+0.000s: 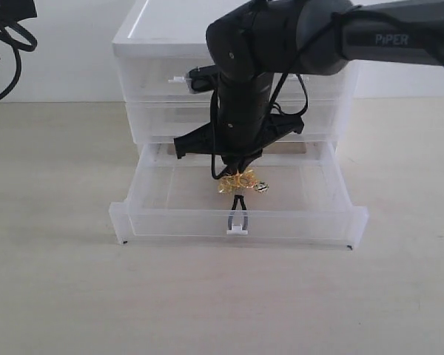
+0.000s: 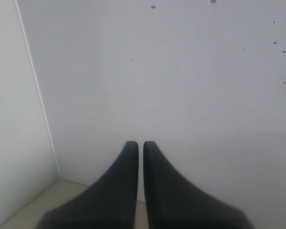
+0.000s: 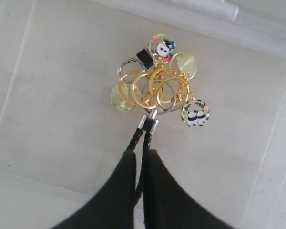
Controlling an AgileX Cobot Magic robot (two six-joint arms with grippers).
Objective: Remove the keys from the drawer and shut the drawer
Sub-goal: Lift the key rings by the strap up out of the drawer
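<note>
I have the keys (image 3: pixel 157 88) on the right wrist camera. They are a bunch of gold rings with a few silver ones, a round panda charm (image 3: pixel 195 114) and a cartoon-mouse charm (image 3: pixel 161 46), fanned out over the pale floor of the drawer (image 1: pixel 177 222). Their dark strap (image 3: pixel 135 137) runs back beneath the right gripper (image 3: pixel 140 152), whose jaws are shut on nothing above it. The bunch rests on the drawer's floor.

On the exterior camera the keys sit inside the drawer's walls, about midway between its sides. They are just behind the white tab handle (image 1: pixel 237 228) on its front wall. The drawer is pulled well out of the drawer unit (image 1: pixel 155 33), so its front wall stands forward of the tiers above. The wide drawer (image 1: pixel 155 122) directly over it is pushed in.

My right arm (image 1: pixel 281 37) reaches down over the drawer from above the unit's top, hiding the middle of the upper tiers. The unit stands on a light table (image 1: pixel 59 296), which spreads out in front of the drawer.

My left gripper (image 2: pixel 140 143) has its jaws pressed almost together on nothing, pointing at a white wall (image 2: pixel 181 71).
</note>
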